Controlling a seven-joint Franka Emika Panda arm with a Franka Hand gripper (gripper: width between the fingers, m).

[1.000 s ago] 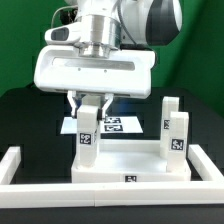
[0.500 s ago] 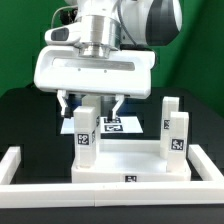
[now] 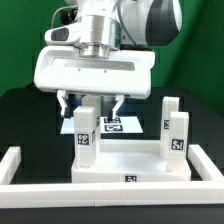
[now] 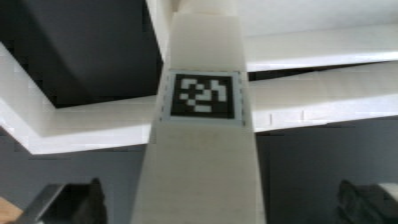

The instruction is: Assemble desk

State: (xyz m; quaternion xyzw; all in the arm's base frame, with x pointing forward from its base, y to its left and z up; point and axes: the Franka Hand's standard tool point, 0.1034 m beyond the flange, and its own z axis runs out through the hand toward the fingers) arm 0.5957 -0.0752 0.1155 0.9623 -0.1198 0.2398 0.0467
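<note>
The white desk tabletop (image 3: 130, 163) lies upside down on the black table. A tagged white leg (image 3: 85, 135) stands upright at its corner on the exterior view's left. Two more legs (image 3: 178, 135) (image 3: 168, 108) stand at the right side. My gripper (image 3: 90, 104) hangs straight above the left leg, open, its fingertips (image 3: 63, 103) spread clear of both sides. In the wrist view the same leg (image 4: 205, 160) runs between the dark fingertips (image 4: 71, 200) with gaps on both sides, and the tabletop rim (image 4: 329, 100) lies beyond it.
A long low white border wall (image 3: 100, 192) runs along the front and both sides of the tabletop. The marker board (image 3: 118, 125) lies flat behind the desk. Below the large white gripper body (image 3: 95, 70), another white leg shows behind the left leg.
One second ago the fingers were shut on the left leg. They have since opened and let go of it. The leg stays upright.
</note>
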